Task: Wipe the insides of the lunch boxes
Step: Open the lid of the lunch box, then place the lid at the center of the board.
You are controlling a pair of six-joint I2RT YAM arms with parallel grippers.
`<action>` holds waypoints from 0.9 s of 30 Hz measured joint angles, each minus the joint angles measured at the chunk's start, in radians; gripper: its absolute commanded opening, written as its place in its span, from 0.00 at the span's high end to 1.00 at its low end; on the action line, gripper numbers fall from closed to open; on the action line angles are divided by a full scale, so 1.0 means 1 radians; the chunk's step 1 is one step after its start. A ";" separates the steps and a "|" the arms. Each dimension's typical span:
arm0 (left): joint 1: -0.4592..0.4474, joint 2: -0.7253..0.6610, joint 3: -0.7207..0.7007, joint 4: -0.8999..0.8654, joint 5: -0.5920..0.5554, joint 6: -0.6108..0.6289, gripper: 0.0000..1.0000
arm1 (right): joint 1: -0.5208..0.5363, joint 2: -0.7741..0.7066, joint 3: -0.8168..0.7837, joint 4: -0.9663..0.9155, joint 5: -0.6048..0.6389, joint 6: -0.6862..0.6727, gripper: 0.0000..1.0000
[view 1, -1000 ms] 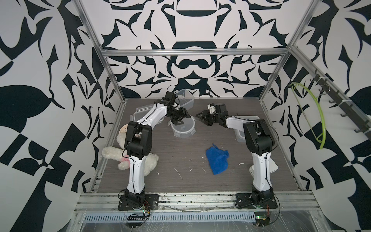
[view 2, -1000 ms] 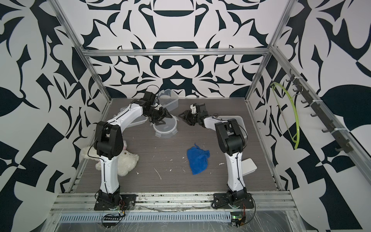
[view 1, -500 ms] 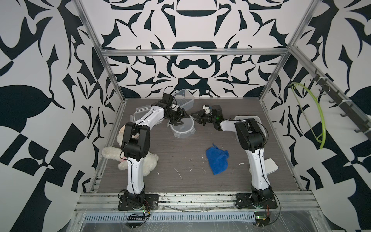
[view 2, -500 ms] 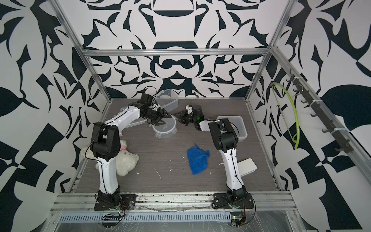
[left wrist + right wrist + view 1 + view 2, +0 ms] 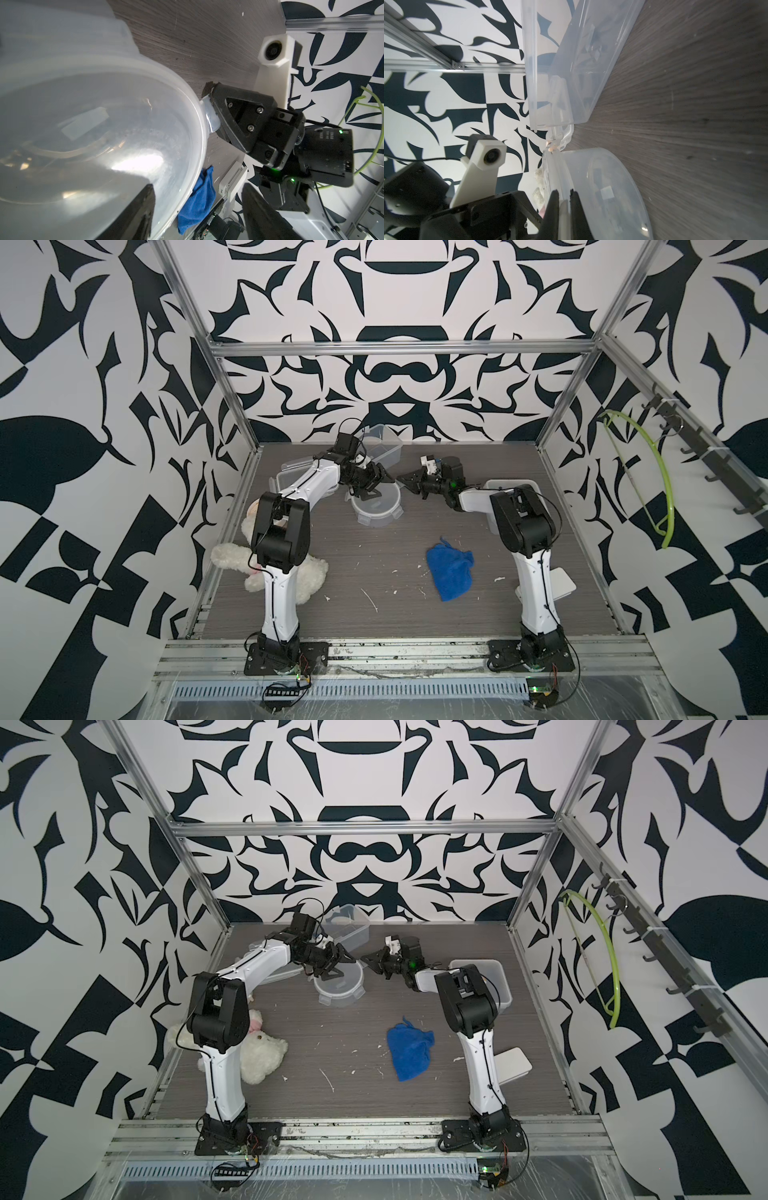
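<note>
1. Tabletop (image 5: 374,616): all three lunch boxes sit in its far half. By my reading the work is at the opening stage, not yet the wiping.
2. Square lunch box (image 5: 496,975): it stands at the right, partly hidden behind the right arm (image 5: 521,522), and neither gripper is on it. It shows more fully than it did a second ago, because the forearm has swung off it.
3. Rectangular lunch box (image 5: 384,450): it is tilted at the back wall, just behind the left arm's wrist, with nothing holding it.
4. Round lunch box (image 5: 380,510): it sits centrally between the two grippers and is the one being worked on. The flaps folded out at its rim suggest its lid is on, though the translucent plastic leaves that unsure.
5. Blue cloth (image 5: 451,572): it lies loose nearer the front, well apart from both grippers, in the same spot as a second ago.
6. Left gripper (image 5: 380,487): its jaws are wide apart and straddle the round box's rim, holding nothing. I cannot tell whether it touches the box. It has hardly shifted in the last second.
7. Right gripper (image 5: 212,91): it is pinched tight on one rim flap. A second ago it stood half open and short of the box, and it has since come in and closed.
8. Clip (image 5: 211,118): the next move likely calls for levering this flap outward, away from the wall, while the left gripper steadies the box. The remaining flaps, the lid and the cloth would follow.
</note>
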 measured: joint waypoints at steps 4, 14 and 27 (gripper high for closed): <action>0.040 -0.046 0.060 -0.070 -0.026 -0.010 0.20 | 0.024 -0.096 0.092 -0.266 -0.004 -0.161 1.00; 0.196 -0.205 0.171 -0.078 -0.068 -0.034 0.19 | 0.142 -0.207 0.408 -0.623 -0.105 -0.383 1.00; 0.214 -0.193 0.109 -0.061 -0.028 -0.057 0.27 | 0.008 -0.152 0.947 -1.230 0.056 -0.711 1.00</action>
